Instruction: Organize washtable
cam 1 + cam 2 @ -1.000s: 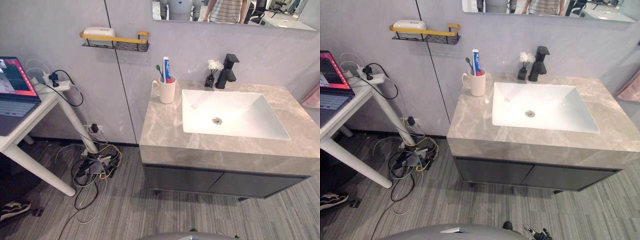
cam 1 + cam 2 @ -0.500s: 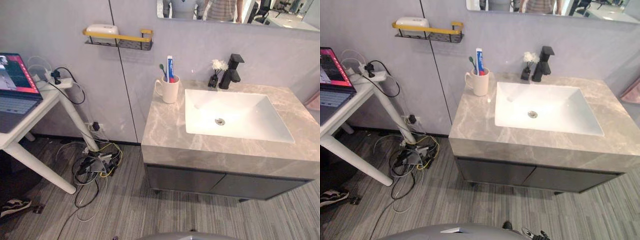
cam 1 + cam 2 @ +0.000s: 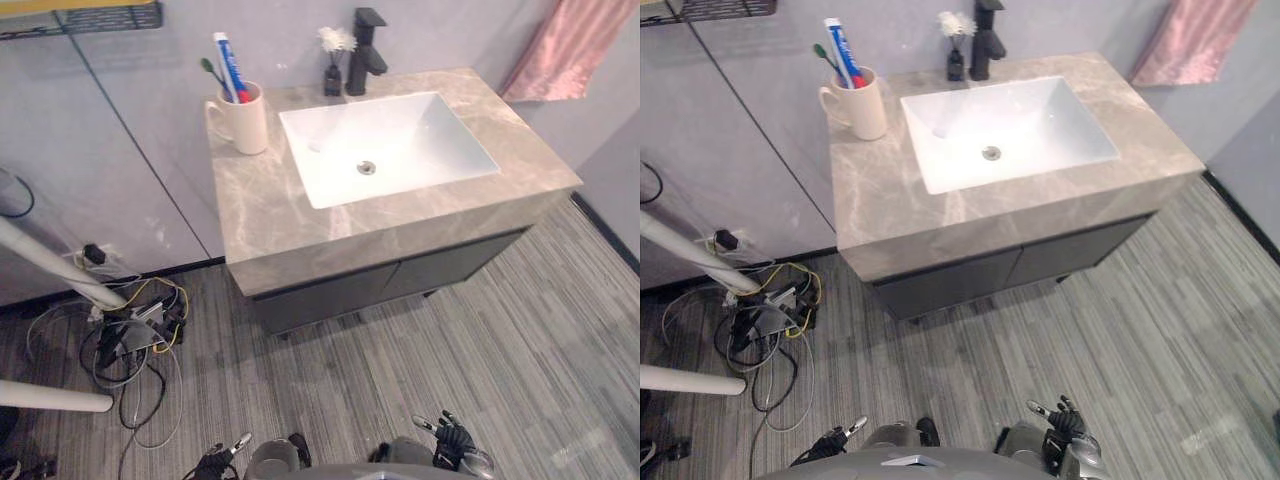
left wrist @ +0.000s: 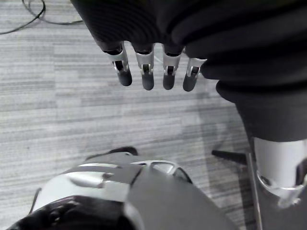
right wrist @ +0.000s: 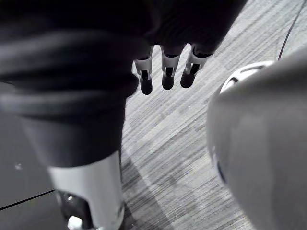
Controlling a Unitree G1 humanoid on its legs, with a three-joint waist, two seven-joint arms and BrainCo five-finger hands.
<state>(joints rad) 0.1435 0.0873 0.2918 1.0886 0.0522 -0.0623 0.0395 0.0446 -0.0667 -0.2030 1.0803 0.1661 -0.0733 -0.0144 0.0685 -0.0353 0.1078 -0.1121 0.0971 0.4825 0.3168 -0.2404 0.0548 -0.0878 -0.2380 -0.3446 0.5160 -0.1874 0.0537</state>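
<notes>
Both the left hand (image 4: 147, 73) and right hand (image 5: 167, 75) hang empty, fingers loosely straight; mug (image 3: 243, 122) occupies washtable's (image 3: 268, 215) far left corner.

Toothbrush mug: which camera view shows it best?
Left eye view: the mug stands whole at the left rear corner of the counter, toothbrush and toothpaste in it. The right eye view shows the same, nearer its top edge. Both wrist views face the floor.
</notes>
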